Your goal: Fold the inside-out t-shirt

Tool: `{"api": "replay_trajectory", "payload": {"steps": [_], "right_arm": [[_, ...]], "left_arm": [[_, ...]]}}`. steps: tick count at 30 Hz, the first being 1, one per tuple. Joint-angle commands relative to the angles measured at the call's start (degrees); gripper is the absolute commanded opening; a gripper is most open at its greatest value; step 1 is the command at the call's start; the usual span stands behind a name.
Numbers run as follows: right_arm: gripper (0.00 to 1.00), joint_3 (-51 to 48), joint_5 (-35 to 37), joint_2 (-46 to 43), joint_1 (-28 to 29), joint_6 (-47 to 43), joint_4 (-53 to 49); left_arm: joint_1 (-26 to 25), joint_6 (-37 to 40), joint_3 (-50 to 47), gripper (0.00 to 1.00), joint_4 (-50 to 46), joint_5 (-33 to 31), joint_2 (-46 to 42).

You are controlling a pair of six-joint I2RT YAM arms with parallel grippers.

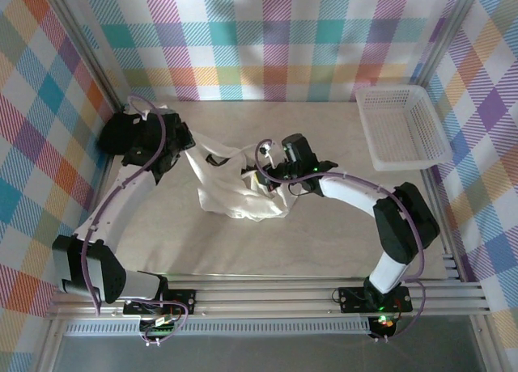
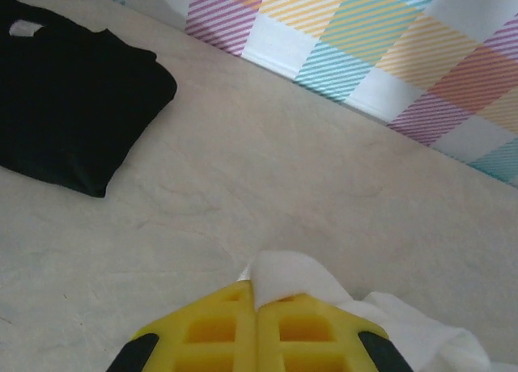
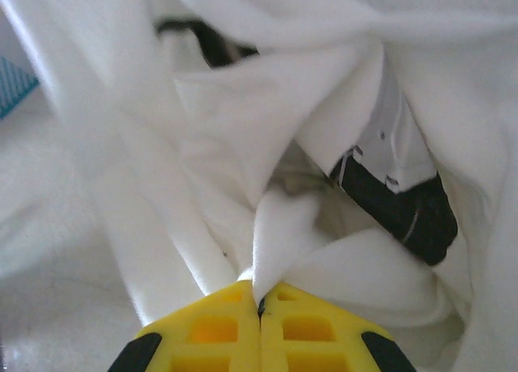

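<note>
The white, soft cotton t-shirt (image 1: 235, 196) sags bunched over the middle of the pale desk (image 1: 324, 243): light, limp, bound to twist. Left claw (image 2: 256, 298) and right claw (image 3: 261, 298) each pinch a fold tight. I'd sooner take hold at hem corners or shoulder seams.

The left arm (image 1: 121, 196) and right arm (image 1: 356, 190) share white link shells, bulky black joint housings and thin purple cables looped alongside. The left pincer (image 2: 256, 289) and right pincer (image 3: 260, 298) have yellow fingers moulded with square recesses and black outer corners. A green light (image 1: 381, 311) glows at the right arm's base.
</note>
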Motion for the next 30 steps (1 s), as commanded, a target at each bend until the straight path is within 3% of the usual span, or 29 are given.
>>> {"api": "replay_trajectory", "payload": {"steps": [1,7,12,14,16,19,24,30], "right_arm": [[0.00,3.97,-5.72,-6.26,-1.51,0.16,6.30],[0.00,2.33,-12.52,-16.42,-8.63,3.34,11.71],[0.00,-3.45,-13.97,-17.28,-9.04,1.80,11.40],[0.00,-5.51,-15.15,-16.97,-9.12,0.78,10.98],[0.00,-7.55,-16.04,-16.52,-9.03,-0.39,10.82],[0.00,-9.89,-17.55,-14.94,-8.98,-0.86,10.56],[0.00,-13.90,-18.62,-13.55,-8.92,-0.14,12.07],[0.00,-15.72,-17.91,-14.63,-8.48,0.50,12.65]], "left_arm": [[0.42,-0.54,-3.69,0.00,2.39,0.25,1.32],[7.90,-7.47,-14.01,0.00,7.73,1.00,-0.12],[8.42,-9.58,-20.84,0.00,11.79,5.37,0.20],[8.19,-9.28,-22.83,0.12,11.79,7.55,0.82],[7.25,-9.10,-24.81,0.35,11.58,8.95,-0.43],[2.58,-8.06,-25.80,0.57,10.65,9.12,-4.53],[-5.55,-6.51,-21.94,0.73,10.80,16.56,-2.92],[-13.81,-2.24,-9.34,0.77,6.97,17.74,10.25]]}}
